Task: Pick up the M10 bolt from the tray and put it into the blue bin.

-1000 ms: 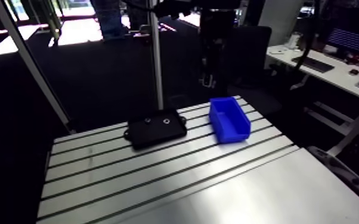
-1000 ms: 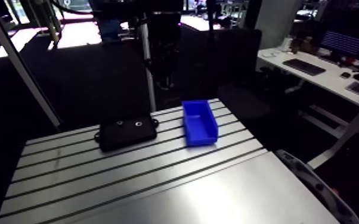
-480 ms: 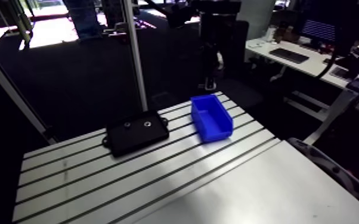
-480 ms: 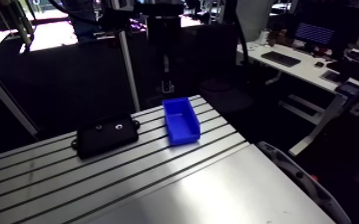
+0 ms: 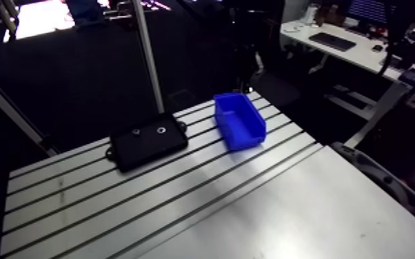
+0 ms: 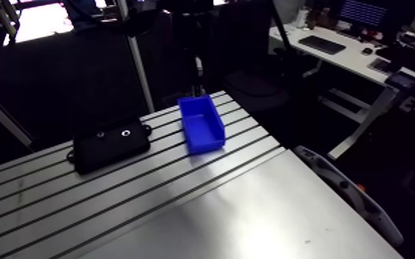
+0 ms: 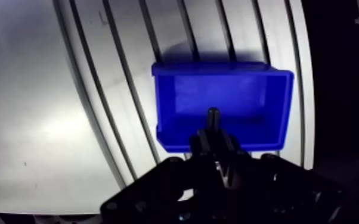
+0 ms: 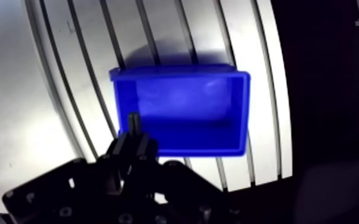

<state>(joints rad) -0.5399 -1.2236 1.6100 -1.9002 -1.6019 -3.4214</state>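
Observation:
The blue bin [image 7: 220, 104] stands open on the slotted table, directly under my gripper [image 7: 214, 138] in the wrist view. The fingers [image 7: 201, 143] are pressed together on a dark bolt [image 7: 213, 117], whose end sticks out past the fingertips over the bin's inside. I see nothing lying in the bin. In the arm view the bin [image 5: 239, 121] stands at the table's far right and the black tray [image 5: 148, 141] lies to its left. My wrist [image 5: 247, 65] hangs dark above the bin's far end.
Two small pale round spots [image 5: 160, 129] show on the tray's top. An upright metal post [image 5: 148, 62] rises behind the tray. The table's far edge runs just past the bin, and a wide bare metal sheet [image 5: 265, 213] covers the near side.
The arm view has shifted with the arm. Bin and tray stay where they were on the table. My wrist now sits closer above the bin's far end.

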